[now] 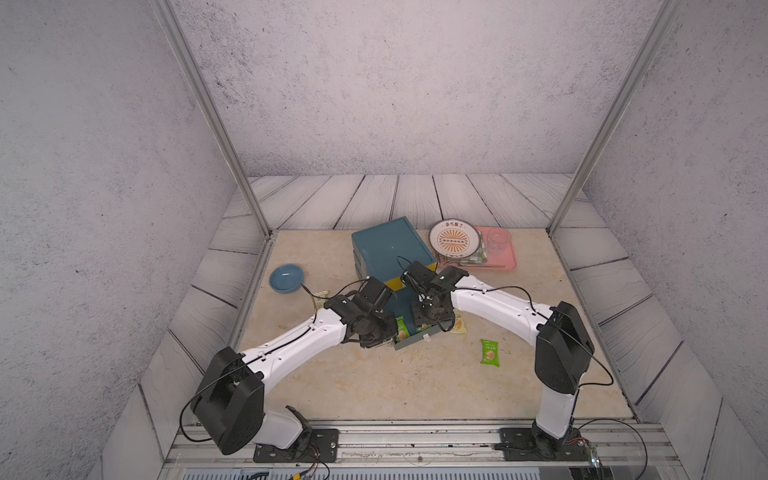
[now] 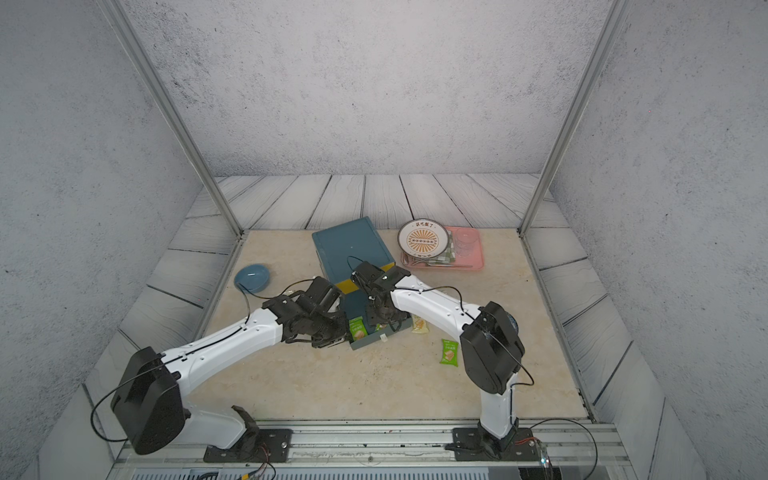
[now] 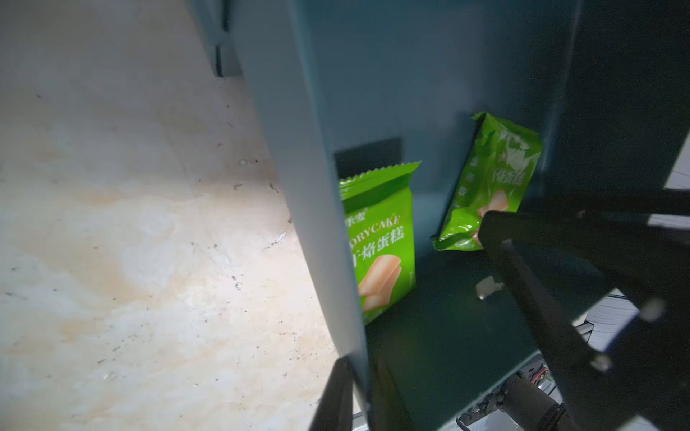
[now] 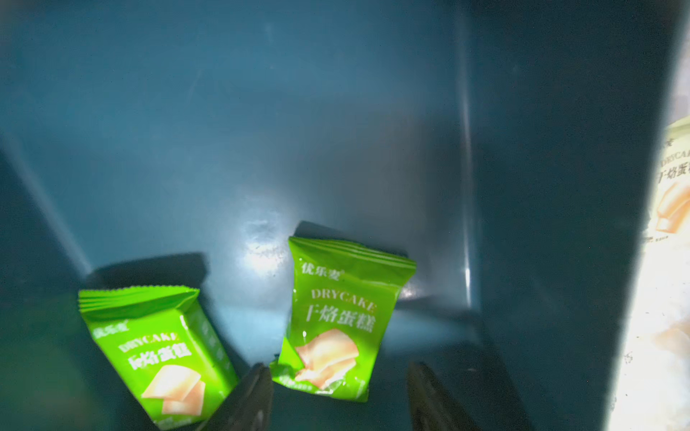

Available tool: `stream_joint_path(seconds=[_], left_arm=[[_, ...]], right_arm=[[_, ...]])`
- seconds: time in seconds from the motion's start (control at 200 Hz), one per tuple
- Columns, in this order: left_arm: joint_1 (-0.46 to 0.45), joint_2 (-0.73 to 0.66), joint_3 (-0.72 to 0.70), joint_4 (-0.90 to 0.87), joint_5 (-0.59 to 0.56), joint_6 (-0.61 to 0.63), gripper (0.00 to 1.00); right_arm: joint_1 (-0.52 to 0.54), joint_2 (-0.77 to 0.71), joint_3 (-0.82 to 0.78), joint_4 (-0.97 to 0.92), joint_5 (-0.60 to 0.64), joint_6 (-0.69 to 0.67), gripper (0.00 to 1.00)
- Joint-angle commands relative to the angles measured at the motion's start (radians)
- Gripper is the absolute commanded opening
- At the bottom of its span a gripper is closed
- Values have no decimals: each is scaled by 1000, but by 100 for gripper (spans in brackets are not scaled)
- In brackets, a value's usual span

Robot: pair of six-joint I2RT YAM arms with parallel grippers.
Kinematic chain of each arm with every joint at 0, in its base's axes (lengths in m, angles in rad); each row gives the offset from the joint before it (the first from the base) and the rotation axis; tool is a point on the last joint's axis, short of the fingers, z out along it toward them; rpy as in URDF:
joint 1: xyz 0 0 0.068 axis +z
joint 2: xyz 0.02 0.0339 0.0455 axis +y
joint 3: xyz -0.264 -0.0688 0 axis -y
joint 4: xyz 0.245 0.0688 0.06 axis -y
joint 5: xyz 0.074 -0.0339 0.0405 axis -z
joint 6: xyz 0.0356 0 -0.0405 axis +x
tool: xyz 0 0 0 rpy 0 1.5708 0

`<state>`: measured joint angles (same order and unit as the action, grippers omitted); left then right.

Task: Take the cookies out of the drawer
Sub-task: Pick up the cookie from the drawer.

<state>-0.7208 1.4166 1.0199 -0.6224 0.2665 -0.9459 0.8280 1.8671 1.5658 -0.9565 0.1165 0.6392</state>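
Green packet [image 4: 336,321] sits under right gripper [image 4: 338,367], jaws apart, in drawer [image 4: 261,130]: descend straight, pinch mid-body; left gripper [image 3: 358,373] clamps the drawer wall.

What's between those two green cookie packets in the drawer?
Between the wall-side packet and the middle packet, just the drawer's bare blue floor, per the right wrist view; one of the right arm's fingers hangs above.
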Motion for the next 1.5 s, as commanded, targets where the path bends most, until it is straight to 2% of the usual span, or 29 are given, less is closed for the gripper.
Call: stream_joint_path(seconds=[0.0, 0.37, 0.525, 0.666, 0.741, 1.031, 1.496], left_arm=[[2, 37, -11, -26, 5, 35, 12], [3, 32, -25, -18, 9, 33, 12], [3, 33, -28, -11, 13, 31, 12], [3, 33, -29, -10, 14, 31, 12], [3, 31, -29, -9, 15, 30, 12], [6, 31, -29, -16, 11, 36, 12], [15, 69, 5, -40, 11, 59, 12]], right_arm=[[-2, 46, 19, -21, -18, 25, 63], [-2, 93, -19, 15, 16, 66, 60], [-1, 116, -19, 37, 38, 89, 55], [-1, 126, -16, 55, 41, 96, 47], [-2, 123, -12, 56, 50, 96, 46], [-2, 32, 21, 37, 69, 65, 42], [-4, -122, 91, -35, 8, 0, 37]])
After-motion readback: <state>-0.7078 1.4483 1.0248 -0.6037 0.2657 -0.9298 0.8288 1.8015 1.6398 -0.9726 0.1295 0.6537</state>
